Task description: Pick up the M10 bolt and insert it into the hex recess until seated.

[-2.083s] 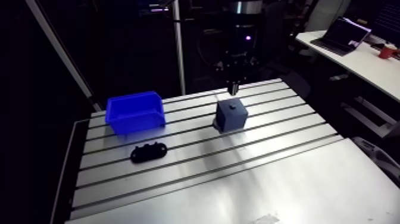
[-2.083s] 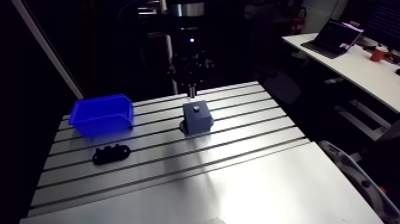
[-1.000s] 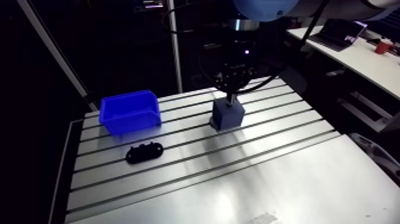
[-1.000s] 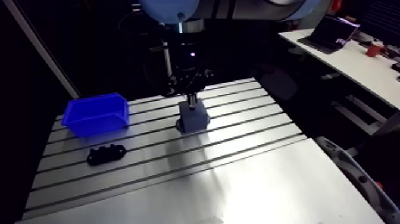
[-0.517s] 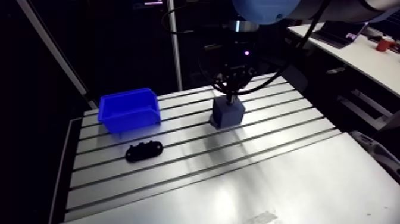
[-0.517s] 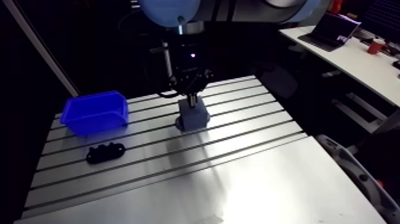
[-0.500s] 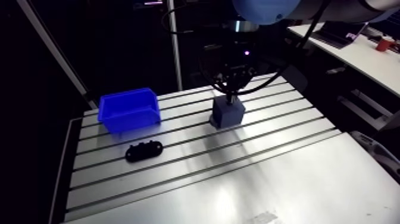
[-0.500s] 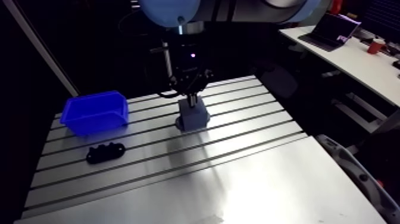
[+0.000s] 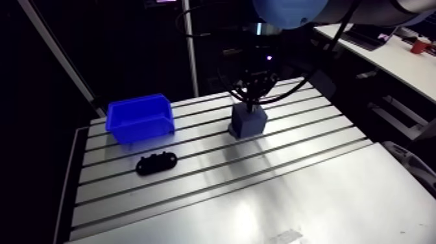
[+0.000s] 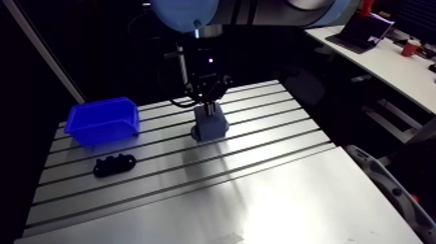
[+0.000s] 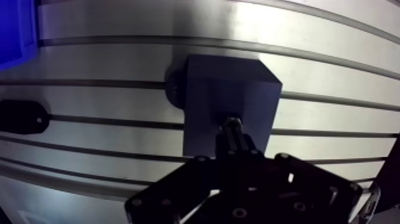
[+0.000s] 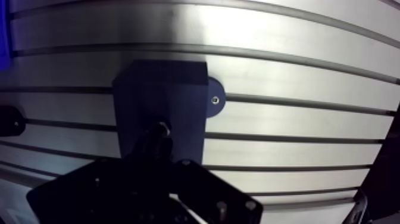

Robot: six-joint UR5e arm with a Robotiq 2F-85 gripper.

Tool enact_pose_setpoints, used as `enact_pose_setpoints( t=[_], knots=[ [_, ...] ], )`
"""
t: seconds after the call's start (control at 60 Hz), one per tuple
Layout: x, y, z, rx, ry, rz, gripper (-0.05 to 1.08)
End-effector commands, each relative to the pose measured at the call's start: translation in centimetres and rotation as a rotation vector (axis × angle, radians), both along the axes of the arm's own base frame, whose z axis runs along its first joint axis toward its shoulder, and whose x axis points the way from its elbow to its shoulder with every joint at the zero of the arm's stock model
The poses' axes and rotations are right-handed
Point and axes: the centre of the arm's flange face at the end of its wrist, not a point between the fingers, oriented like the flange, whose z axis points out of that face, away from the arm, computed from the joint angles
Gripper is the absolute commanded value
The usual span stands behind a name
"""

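Half done, seemingly: gripper [image 11: 235, 154] clenched on the M10 bolt [image 11: 233, 134], its end at the top of the block [image 11: 208, 107] — hex recess hidden beneath. Calls next, likely, for a straight press down, flats aligned, until seated.

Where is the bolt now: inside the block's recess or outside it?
At its mouth: the bolt has its tip on top of the block, with the gripper shut on it. How deep, cannot tell; the bolt hides the recess.

You had a blue bin [image 9: 139, 120] at ten o'clock on the slotted table [image 9: 259, 195], and a small black bracket [image 9: 156, 163] lay near it at nine o'clock.
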Motion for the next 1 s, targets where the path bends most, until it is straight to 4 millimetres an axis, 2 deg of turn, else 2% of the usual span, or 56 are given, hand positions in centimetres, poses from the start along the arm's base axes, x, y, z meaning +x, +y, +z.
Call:
enact_pose_setpoints(
  t=[0.017,1.0],
  knots=[
    [0.0,0.03,-0.11,-0.001,-0.002,0.001,1.07],
    [-0.09,0.04,-0.12,0.001,0.004,0.005,1.07]
  ],
)
